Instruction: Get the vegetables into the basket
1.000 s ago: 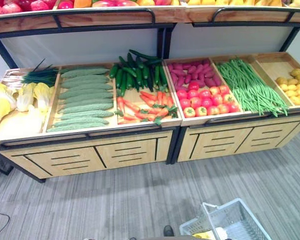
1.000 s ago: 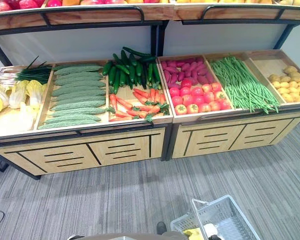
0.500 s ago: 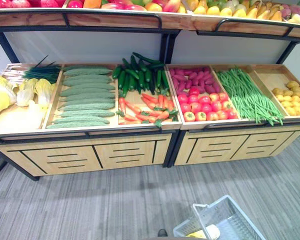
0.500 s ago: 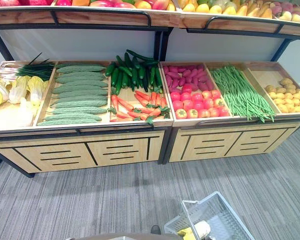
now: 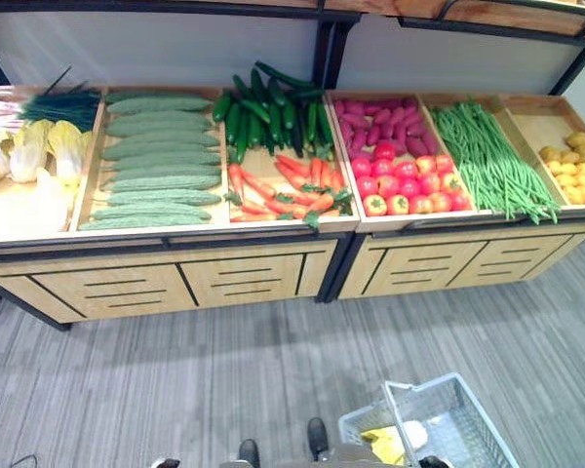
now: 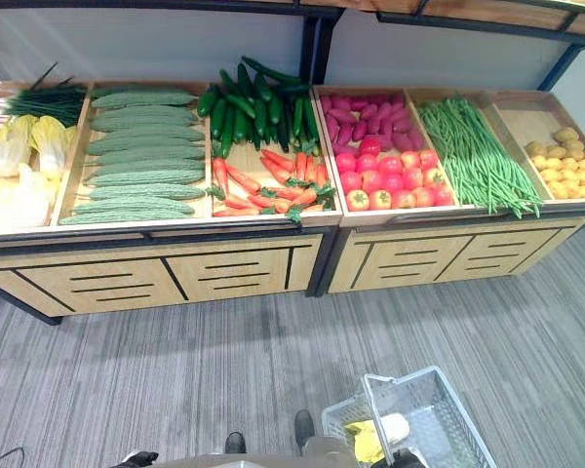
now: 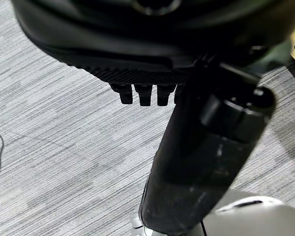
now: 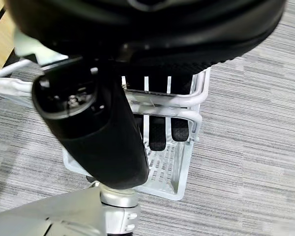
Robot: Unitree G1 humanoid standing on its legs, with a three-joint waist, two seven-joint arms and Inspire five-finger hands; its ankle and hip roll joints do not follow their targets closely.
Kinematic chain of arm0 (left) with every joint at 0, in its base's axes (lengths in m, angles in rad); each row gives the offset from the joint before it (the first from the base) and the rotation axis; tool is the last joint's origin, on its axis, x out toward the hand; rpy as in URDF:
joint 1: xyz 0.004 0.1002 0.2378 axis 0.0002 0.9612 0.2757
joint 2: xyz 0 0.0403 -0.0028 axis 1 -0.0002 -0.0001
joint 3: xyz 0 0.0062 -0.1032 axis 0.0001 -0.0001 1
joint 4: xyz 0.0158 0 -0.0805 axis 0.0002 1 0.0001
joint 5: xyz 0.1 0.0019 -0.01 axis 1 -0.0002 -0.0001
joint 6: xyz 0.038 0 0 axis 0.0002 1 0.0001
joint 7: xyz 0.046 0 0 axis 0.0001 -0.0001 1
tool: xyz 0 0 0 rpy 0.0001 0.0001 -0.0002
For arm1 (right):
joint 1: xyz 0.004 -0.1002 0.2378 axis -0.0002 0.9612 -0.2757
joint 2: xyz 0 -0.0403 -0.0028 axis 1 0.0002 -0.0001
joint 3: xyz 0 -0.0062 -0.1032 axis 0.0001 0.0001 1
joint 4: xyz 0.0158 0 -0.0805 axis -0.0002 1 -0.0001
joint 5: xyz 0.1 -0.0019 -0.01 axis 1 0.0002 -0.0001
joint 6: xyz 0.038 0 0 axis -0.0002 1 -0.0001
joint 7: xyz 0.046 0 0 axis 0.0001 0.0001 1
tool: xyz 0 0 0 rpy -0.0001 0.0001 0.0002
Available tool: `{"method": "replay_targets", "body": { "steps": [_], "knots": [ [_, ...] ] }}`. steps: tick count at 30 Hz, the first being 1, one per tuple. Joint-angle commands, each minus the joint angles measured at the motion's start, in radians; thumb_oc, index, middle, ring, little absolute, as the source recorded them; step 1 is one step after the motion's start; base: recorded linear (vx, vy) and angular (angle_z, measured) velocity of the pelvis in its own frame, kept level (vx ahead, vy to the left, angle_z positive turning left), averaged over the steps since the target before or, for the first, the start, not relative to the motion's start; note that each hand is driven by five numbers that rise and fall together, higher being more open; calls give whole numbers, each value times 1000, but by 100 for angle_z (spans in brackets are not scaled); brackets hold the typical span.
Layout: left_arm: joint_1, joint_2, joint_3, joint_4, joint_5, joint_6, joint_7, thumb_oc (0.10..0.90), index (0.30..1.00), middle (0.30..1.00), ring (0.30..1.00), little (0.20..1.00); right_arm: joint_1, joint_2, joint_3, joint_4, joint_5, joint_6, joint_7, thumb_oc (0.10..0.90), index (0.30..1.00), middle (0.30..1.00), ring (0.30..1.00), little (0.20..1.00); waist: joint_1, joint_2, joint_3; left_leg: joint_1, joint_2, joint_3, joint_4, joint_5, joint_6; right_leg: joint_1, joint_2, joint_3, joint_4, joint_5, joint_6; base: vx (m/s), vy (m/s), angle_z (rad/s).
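From the left eye view we look down on a wooden produce stand point(image 5: 175, 255) across the grey carpet; its trays hold pale cucumbers point(image 5: 156, 156), dark green cucumbers point(image 5: 268, 107), carrots point(image 5: 283, 190), tomatoes point(image 5: 409, 190), green beans point(image 5: 492, 161) and potatoes point(image 5: 575, 166), with cabbages point(image 5: 34, 156) at the far left; the wire basket point(image 5: 468, 429) hangs low at our right side, well apart from the stand, with something yellow and something white point(image 5: 395, 439) already inside it.

The right eye view gives the same scene; the basket's handle point(image 6: 375, 414) stands upright over its rim.

In the left wrist view our left hand point(image 7: 187, 73) hangs over bare carpet, fingers open and empty.

In the right wrist view our right hand point(image 8: 137, 123) has its fingers hooked round the basket handle, so we are carrying the basket by it.

We judge the task barely begun: one or two items are in the basket, some trays are partly empty, and we have yet to close on the stand and reach for a vegetable with the free left hand.
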Motion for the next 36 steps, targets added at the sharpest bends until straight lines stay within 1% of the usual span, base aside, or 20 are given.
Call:
{"method": "replay_targets", "body": {
  "steps": [1,3,5,6,7,9,11,13,17,21,23,24,26,27,29,30,31,32,33,36],
  "knots": [
    [-23,27,41,29,-16,5,18,900,1000,1000,1000,1000,-26,-34,22,-16,36,-13,-2,400,300,300,300,300,-30,7,29,13,-29,-50,36,-82,-12,-64,-85,-30,109,17,30,214,-4,-16],
    [-26,28,40,32,-16,5,21,900,1000,1000,1000,1000,-27,-34,21,-16,44,-13,-4,400,300,300,300,300,-52,6,42,41,-35,-75,29,-94,-17,-90,-63,-21,38,21,30,232,-27,3],
    [-33,26,37,32,-13,2,22,900,1000,1000,1000,1000,-24,-36,22,-15,47,-14,-5,400,300,300,300,300,-78,-4,45,71,-46,-101,19,-113,-21,-116,-41,9,-82,54,38,275,-54,26],
    [-33,26,36,33,-12,2,23,900,1000,1000,1000,1000,-20,-37,22,-15,46,-13,-5,400,300,300,300,300,-85,-1,46,88,-41,-112,14,-125,-24,-119,-37,10,-107,67,46,261,-63,52],
    [-32,25,35,33,-11,2,23,900,1000,1000,1000,1000,-15,-38,23,-16,44,-12,-4,400,300,300,300,300,-92,0,44,98,-38,-119,14,-134,-27,-118,-36,5,-118,73,49,202,-61,48],
    [-27,18,36,34,-10,3,20,900,1000,1000,1000,1000,-7,-35,26,-12,45,-12,-2,400,300,300,300,300,-87,-5,29,106,-40,-123,19,-144,-30,-85,-43,-6,-140,70,36,145,-80,36],
    [-20,7,37,39,-11,5,20,900,1000,1000,1000,1000,-9,-41,29,-14,46,-14,-2,400,300,300,300,300,-89,6,8,113,-28,-131,25,-151,-37,-62,-27,7,-153,65,23,182,-110,42],
    [-19,-4,32,41,-9,8,20,900,1000,1000,1000,1000,-17,-53,29,-26,53,-19,-4,400,300,300,300,300,-90,19,-10,115,-3,-142,51,-164,-51,-50,-12,-4,-140,40,6,210,-144,20],
    [-21,-9,28,39,-9,11,25,900,1000,1000,1000,1000,-21,-63,28,-41,66,-23,-3,400,300,300,300,300,-97,31,-20,121,18,-152,66,-167,-67,-42,5,-11,-126,11,-11,151,-128,5],
    [-26,-15,23,30,-16,11,26,900,1000,1000,1000,1000,-25,-78,31,-47,70,-25,-5,400,300,300,300,300,-103,48,-26,112,52,-166,122,-145,-95,-35,26,-29,-101,-32,-36,112,-121,9],
    [-32,-17,21,24,-21,9,26,900,1000,1000,1000,1000,-23,-85,33,-47,68,-27,-3,400,300,300,300,300,-107,52,-22,75,64,-162,215,-96,-126,-10,31,-43,-99,-52,-55,99,-154,21],
    [-41,-16,19,18,-26,8,28,900,1000,1000,1000,1000,-20,-90,32,-45,65,-27,-1,400,300,300,300,300,-105,43,-10,29,73,-150,304,-47,-146,10,22,-54,-99,-57,-66,52,-138,39],
    [-51,-14,8,10,-30,8,31,900,1000,1000,1000,1000,-22,-96,31,-40,65,-23,-5,400,300,300,300,300,-99,25,8,-35,67,-157,394,-20,-145,33,10,-67,-101,-64,-79,29,-107,54],
    [-54,-12,4,7,-31,9,33,900,1000,1000,1000,1000,-19,-101,29,-36,65,-22,-7,400,300,300,300,300,-98,15,12,-69,73,-143,406,-21,-134,43,-3,-72,-102,-70,-79,56,-47,40],
    [-54,-14,3,3,-35,10,34,900,1000,1000,1000,1000,-17,-107,21,-26,65,-14,-8,400,300,300,300,300,-93,7,11,-108,94,-90,317,-47,-122,70,-24,-69,-114,-77,-62,79,16,16],
    [-54,-14,3,2,-35,10,34,900,1000,1000,1000,1000,-17,-107,21,-26,65,-14,-8,400,300,300,300,300,-90,7,13,-103,94,-87,315,-49,-121,72,-25,-67,-115,-78,-61,97,39,4],
    [-52,-14,3,3,-34,9,35,900,1000,1000,1000,1000,-12,-110,17,-23,64,-11,-8,400,300,300,300,300,-81,8,8,-121,95,-79,251,-49,-120,90,-35,-68,-127,-80,-52,178,88,6],
    [-43,-8,-3,21,-4,35,50,900,1000,1000,1000,1000,-1,-117,20,2,37,5,-8,400,300,300,300,300,-59,27,10,-146,82,-117,143,6,-120,103,-23,-60,-124,-86,-44,220,118,15],
    [-42,-10,-8,12,-15,12,38,900,1000,1000,1000,1000,-8,-109,31,-10,27,-9,-8,400,300,300,300,300,-59,31,5,-122,75,-128,125,-6,-118,105,-20,-48,-119,-97,-45,193,115,-7],
    [-27,-5,-7,17,-9,10,29,900,1000,1000,1000,1000,-3,-98,34,-12,26,-12,-6,400,300,300,300,300,-49,26,-18,-86,62,-101,94,-16,-106,125,-25,-20,-149,-94,-38,132,106,-16]
  ]
}}
